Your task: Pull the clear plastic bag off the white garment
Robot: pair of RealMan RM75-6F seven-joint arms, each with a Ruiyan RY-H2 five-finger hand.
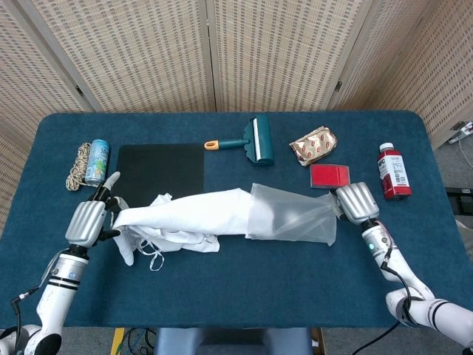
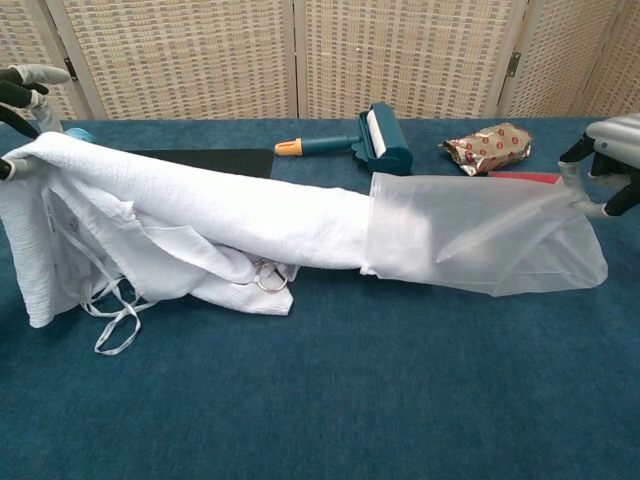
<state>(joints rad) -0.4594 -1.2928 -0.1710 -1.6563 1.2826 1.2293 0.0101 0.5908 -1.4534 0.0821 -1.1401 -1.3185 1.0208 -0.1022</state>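
A white garment (image 1: 188, 217) (image 2: 190, 225) is stretched across the blue table (image 1: 236, 274), its left end bunched and held up by my left hand (image 1: 89, 221) (image 2: 20, 90). Loose ties and a metal ring (image 2: 266, 277) hang from it. The clear plastic bag (image 1: 292, 217) (image 2: 480, 235) covers only the garment's right tip. My right hand (image 1: 357, 202) (image 2: 612, 150) pinches the bag's far right end, pulling it taut.
Behind the garment lie a black mat (image 1: 161, 168), a teal lint roller (image 1: 255, 140), a foil snack pack (image 1: 313, 145) and a red box (image 1: 330, 176). A drink can (image 1: 96, 161) and rope coil (image 1: 76, 166) sit far left, a red bottle (image 1: 393, 171) far right.
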